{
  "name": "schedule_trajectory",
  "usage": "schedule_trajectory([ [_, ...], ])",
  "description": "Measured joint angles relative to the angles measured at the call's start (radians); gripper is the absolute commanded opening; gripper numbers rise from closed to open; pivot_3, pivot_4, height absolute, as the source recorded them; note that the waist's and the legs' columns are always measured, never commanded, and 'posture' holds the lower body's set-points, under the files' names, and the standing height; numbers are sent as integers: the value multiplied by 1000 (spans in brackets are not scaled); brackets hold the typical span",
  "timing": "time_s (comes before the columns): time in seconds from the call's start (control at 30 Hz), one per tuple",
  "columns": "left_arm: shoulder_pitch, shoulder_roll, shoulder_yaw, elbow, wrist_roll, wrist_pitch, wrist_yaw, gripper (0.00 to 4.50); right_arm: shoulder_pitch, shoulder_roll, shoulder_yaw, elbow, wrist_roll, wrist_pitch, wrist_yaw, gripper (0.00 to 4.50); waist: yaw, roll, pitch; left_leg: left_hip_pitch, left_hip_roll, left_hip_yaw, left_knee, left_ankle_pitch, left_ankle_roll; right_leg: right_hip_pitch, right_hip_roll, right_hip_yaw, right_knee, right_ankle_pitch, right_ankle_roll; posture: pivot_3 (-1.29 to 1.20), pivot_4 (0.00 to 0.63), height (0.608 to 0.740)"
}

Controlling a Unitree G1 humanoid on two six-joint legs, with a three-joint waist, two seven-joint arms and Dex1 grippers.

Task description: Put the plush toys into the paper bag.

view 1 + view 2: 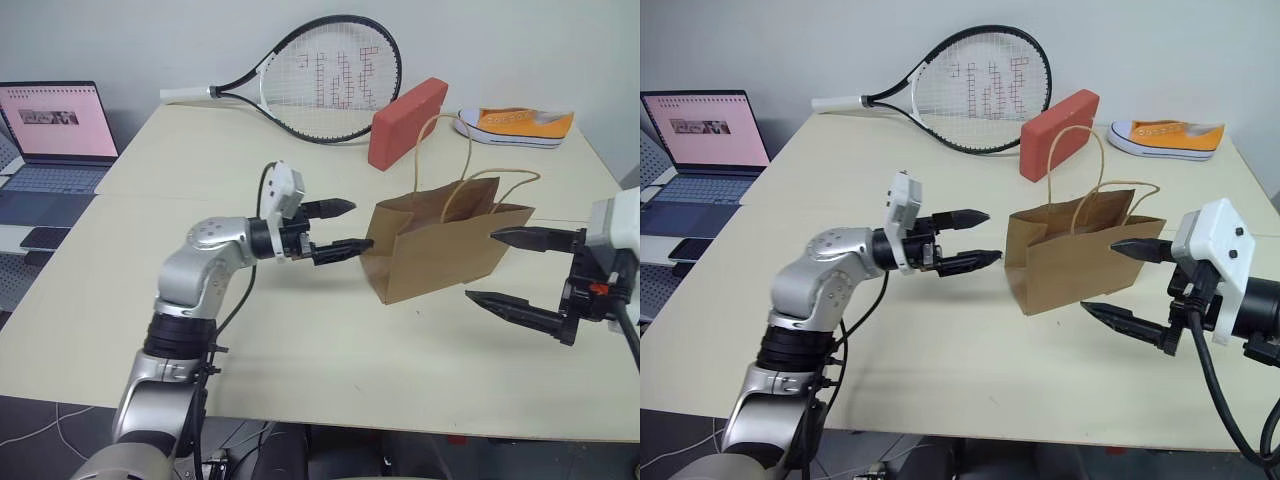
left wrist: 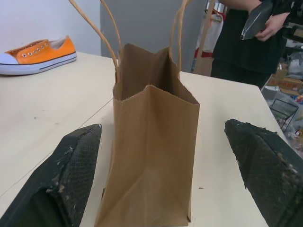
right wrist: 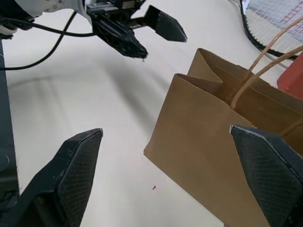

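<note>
A: Where is the plain brown kraft paper bag (image 1: 440,250) with tan cord handles?

B: Upright on the pale table (image 1: 300,330), between the two grippers. The left gripper (image 1: 345,227) has its black fingers spread wide, empty, tips just beside the bag's narrow end.

A: And the right gripper (image 1: 505,268)?

B: Also wide apart, holding nothing, its tips near the bag's other end.

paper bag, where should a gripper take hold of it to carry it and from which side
Best guess: the two cord handles. They rise in loops above the paper bag, which stands upright, so a finger could hook through from above. The left gripper and the right gripper, both open, flank its narrow ends, whose thin paper would likely crumple.
</note>
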State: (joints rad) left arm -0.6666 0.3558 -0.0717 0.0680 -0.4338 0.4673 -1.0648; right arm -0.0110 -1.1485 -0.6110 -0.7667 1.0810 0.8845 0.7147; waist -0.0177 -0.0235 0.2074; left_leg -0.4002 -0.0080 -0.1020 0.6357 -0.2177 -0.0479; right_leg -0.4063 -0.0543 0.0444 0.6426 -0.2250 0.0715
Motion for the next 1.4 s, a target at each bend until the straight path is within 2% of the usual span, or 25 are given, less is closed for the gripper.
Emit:
schedule_trajectory([
  [0.2, -50, -50, -5, 141, 27, -82, 21, 4444, 8, 0, -16, -5, 8, 23, -10, 4500, 3, 0, 0, 0, 0, -1, -1, 0, 0, -1, 0, -1, 1, 1, 1, 0, 150, 740],
  [0.43, -104, -48, -4, 209, -15, -67, -90, 4444, 32, -1, -84, -12, 47, 58, -9, 4500, 4, 0, 0, 0, 0, -1, -1, 0, 0, 0, 0, -1, 1, 1, 1, 0, 150, 740],
  [0.67, -162, -51, -36, 322, 25, -129, -157, 4444, 32, -8, -116, -12, 107, 76, -17, 4500, 3, 0, 0, 0, 0, -1, -1, 0, 0, 0, 0, -1, 1, 1, 1, 0, 150, 740],
  [0.93, -157, -57, -70, 318, 36, -136, -207, 4444, 42, -8, -146, -14, 136, 90, -23, 4500, 3, 0, 0, 0, 0, -1, -1, 0, 0, -1, 0, -1, 1, 1, 1, 0, 150, 740],
  [1.1, -113, -57, -81, 235, 41, -130, -202, 4444, 68, -8, -160, -15, 156, 100, -21, 4500, 3, 0, 0, 0, 0, -2, -1, 0, 0, 0, 0, -1, 1, 1, 1, 0, 150, 740],
  [1.2, -75, -73, -90, 192, 63, -129, -145, 4444, 74, -8, -164, -16, 156, 102, -26, 4500, 4, 0, 0, 0, 0, -1, -1, 0, 0, 0, 0, -1, 1, 1, 1, 0, 150, 740],
  [1.4, 13, -176, -120, 129, 117, -152, 20, 4444, 81, 2, -157, -38, 117, 86, -39, 4500, 14, 0, 0, 0, 0, -1, 0, 0, 0, 0, 0, -1, 1, 1, 2, 0, 150, 740],
])
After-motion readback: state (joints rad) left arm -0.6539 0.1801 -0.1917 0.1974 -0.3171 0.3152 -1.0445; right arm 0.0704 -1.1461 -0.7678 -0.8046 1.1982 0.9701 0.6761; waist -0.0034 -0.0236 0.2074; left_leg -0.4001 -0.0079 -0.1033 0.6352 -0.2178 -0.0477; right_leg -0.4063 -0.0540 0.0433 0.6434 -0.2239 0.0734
